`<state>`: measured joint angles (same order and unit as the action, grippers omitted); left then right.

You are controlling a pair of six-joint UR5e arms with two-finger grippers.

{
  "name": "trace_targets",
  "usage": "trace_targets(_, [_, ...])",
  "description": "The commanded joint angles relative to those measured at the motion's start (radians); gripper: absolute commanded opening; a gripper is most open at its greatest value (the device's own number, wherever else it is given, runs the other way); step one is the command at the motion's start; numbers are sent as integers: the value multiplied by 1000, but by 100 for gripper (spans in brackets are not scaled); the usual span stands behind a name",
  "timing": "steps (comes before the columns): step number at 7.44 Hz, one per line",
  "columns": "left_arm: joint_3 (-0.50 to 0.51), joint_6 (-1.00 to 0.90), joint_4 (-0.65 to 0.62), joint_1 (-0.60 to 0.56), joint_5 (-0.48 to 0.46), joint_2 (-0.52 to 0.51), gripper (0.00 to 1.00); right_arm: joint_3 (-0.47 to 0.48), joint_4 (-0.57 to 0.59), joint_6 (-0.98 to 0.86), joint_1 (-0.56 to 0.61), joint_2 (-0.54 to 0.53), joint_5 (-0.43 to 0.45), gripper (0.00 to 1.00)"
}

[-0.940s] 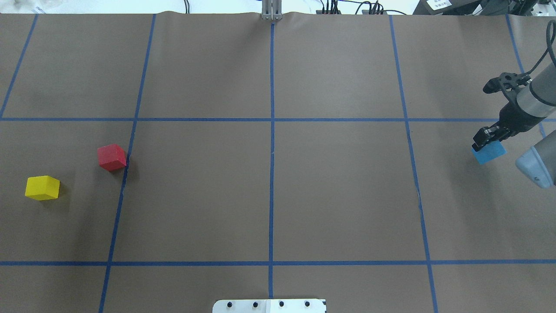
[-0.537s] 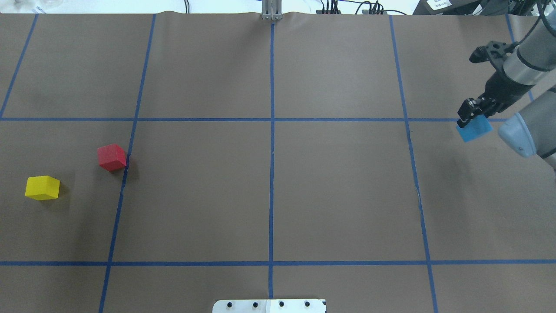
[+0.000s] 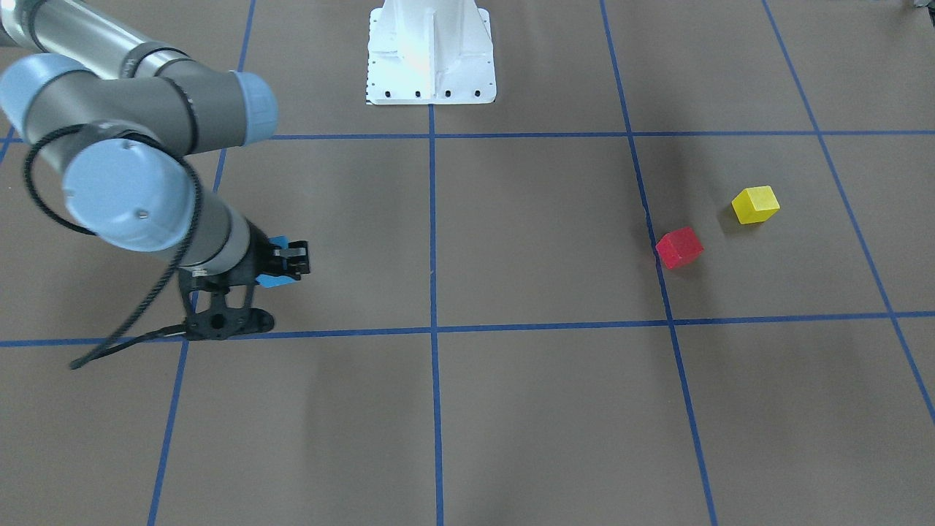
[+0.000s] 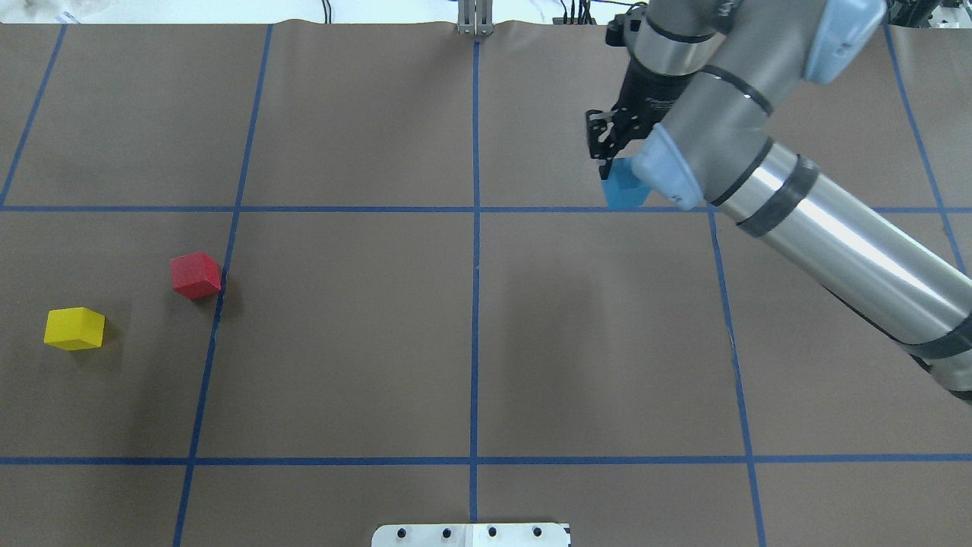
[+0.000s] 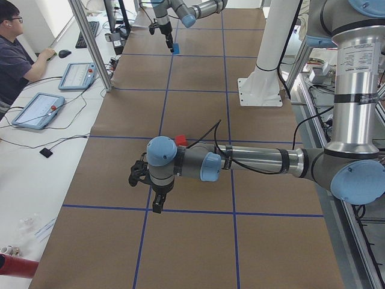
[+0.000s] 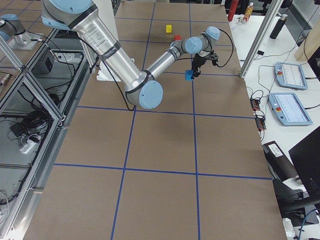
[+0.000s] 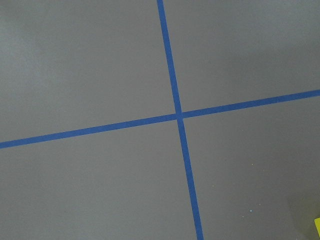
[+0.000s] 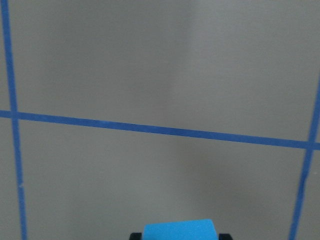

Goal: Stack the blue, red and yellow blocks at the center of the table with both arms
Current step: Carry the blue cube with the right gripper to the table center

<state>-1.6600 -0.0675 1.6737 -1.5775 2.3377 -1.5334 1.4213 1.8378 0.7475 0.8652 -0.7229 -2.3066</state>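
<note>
My right gripper [image 4: 616, 169] is shut on the blue block [image 4: 624, 190] and holds it above the table, right of centre near the far grid line. It also shows in the front view [image 3: 276, 277] and low in the right wrist view [image 8: 180, 232]. The red block [image 4: 195, 274] and the yellow block [image 4: 74, 327] sit on the table at the left. My left gripper [image 5: 157, 203] shows only in the exterior left view, near the red block [image 5: 180, 139]. I cannot tell whether it is open or shut.
Blue tape lines [image 4: 475, 304] divide the brown table into squares. The white robot base [image 3: 431, 51] stands at the near edge. An operator [image 5: 15, 54] sits beside the table with tablets [image 5: 36, 108].
My right arm has swung in from the table's right edge toward the centre and the far side, carrying the blue block. The red and yellow blocks have not moved.
</note>
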Motion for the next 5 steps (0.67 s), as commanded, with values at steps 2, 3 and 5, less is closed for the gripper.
trace_targets(2, [2,-5,0,10,-1,-5,99,-245,-296,321,-178,138,108,0])
trace_targets(3, [5,-2,0,10,-1,-5,99,-248,-299,325,-199,138,124,0])
trace_targets(5, [5,-2,3,13,-1,-5,99,-254,-305,363,-210,146,125,0])
